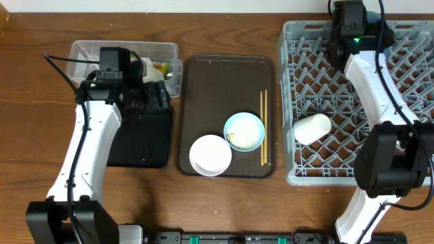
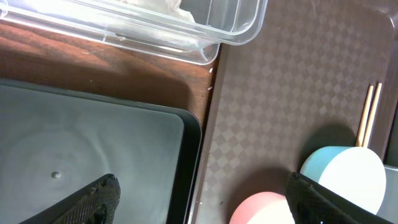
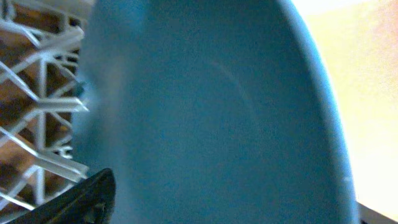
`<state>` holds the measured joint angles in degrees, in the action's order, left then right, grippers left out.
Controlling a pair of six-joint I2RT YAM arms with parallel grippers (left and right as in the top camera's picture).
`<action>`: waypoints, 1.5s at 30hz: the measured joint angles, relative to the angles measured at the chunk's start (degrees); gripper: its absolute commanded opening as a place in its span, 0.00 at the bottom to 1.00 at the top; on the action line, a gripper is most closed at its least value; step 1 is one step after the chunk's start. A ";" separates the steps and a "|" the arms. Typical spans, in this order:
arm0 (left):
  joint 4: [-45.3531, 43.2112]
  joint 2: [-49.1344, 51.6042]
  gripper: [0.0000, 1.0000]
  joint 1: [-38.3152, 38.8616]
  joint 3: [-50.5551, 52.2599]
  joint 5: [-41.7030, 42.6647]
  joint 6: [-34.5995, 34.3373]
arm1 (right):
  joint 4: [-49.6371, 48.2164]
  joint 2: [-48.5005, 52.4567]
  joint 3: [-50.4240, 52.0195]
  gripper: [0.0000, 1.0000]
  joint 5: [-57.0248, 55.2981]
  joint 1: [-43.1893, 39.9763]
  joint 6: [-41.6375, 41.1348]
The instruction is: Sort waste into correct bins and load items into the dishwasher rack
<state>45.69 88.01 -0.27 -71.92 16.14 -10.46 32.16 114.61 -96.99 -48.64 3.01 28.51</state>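
My left gripper (image 1: pixel 159 98) (image 2: pixel 199 202) is open and empty, over the seam between the black tray (image 1: pixel 139 146) (image 2: pixel 93 143) and the brown tray. The clear tub (image 1: pixel 88 51) (image 2: pixel 236 31) holds the white napkin (image 1: pixel 146 64) and the yellow-orange wrapper (image 1: pixel 161 68). The white bowl (image 1: pixel 210 154) (image 2: pixel 264 208), light-blue bowl (image 1: pixel 244 131) (image 2: pixel 345 177) and chopsticks (image 1: pixel 264 127) (image 2: pixel 368 115) lie on the brown tray. The pale cup (image 1: pixel 312 129) lies in the grey rack (image 1: pixel 298 74) (image 3: pixel 37 93). My right gripper (image 1: pixel 349 37) is at the rack's back edge, spread wide. The dark-blue plate (image 3: pixel 205 112) fills its view and hides one finger.
The brown serving tray (image 1: pixel 203 74) (image 2: pixel 280 93) sits between the black tray and the rack. The right arm stretches along the rack's right side. Wooden table shows at the far left and along the front.
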 measured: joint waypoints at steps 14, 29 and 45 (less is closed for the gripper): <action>0.00 0.00 0.87 0.00 0.02 -0.02 0.00 | 3.80 -10.62 0.26 0.99 16.09 6.25 -4.90; 0.00 0.00 0.88 0.00 0.00 0.00 0.00 | 10.05 -15.98 0.26 0.99 34.67 6.34 -14.03; 0.00 0.00 0.87 0.00 0.00 0.00 0.00 | 14.71 -16.00 0.26 0.99 65.96 6.36 -22.88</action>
<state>45.69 88.01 -0.27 -71.92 16.14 -10.46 46.87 98.61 -96.73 17.32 9.37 5.63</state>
